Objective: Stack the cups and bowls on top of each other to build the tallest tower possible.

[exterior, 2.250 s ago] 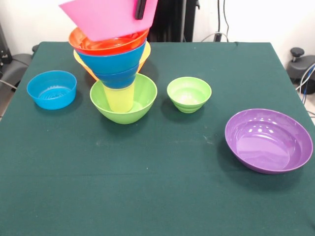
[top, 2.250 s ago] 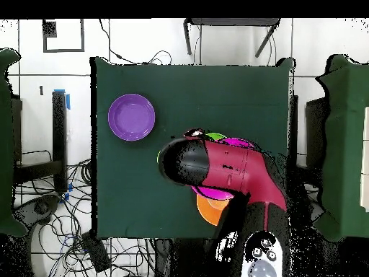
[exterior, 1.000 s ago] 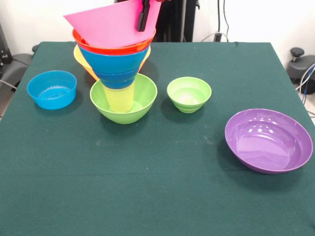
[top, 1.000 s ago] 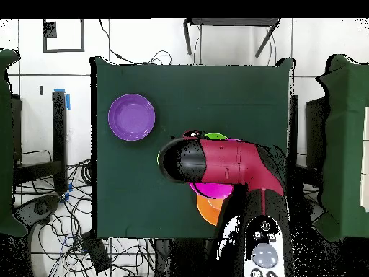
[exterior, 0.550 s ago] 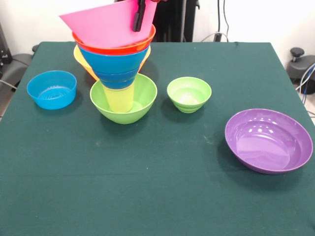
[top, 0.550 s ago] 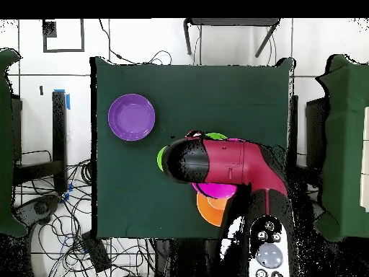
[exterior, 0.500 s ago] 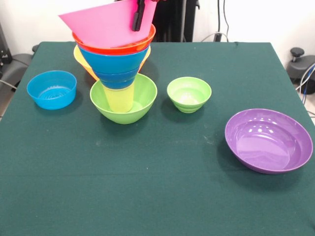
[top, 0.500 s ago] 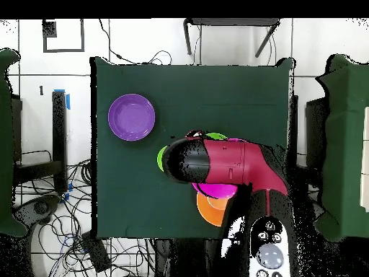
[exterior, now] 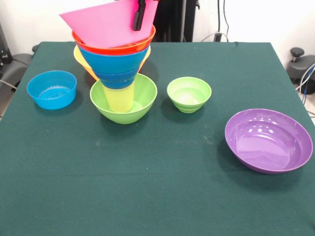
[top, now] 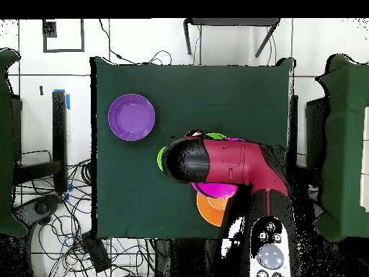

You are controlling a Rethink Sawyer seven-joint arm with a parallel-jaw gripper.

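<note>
On the green cloth surface (exterior: 162, 187), left of centre in the front view, stands the tower (exterior: 115, 64): large lime-green bowl (exterior: 142, 101) at the bottom, yellow tumbler (exterior: 119, 100) upright inside it, two nested blue bowls (exterior: 114, 64) on the tumbler, a red-orange bowl (exterior: 110, 46) over those, and a pink bowl (exterior: 106, 22) on top, tilted with its left rim lower. An orange bowl (exterior: 78, 58) peeks out behind the stack on the left, touching or just behind it, cannot tell which. Pincer (exterior: 139, 14) comes in at the top edge with a dark finger against the pink bowl's right wall; it is closed, clamping the rim. Light-blue low bowl (exterior: 51, 89) sits apart to the left of the tower, small lime-green bowl (exterior: 189, 94) just beside it on the right, purple bowl (exterior: 269, 140) well apart toward the near right. Overhead view: the red and black arm (top: 223, 162) covers most of the stack, only slivers of pink, green and the orange bowl (top: 210, 208) show round it; purple bowl (top: 131, 117) is clear of the arm at upper left. Cables and chair legs lie on the floor round the surface
</note>
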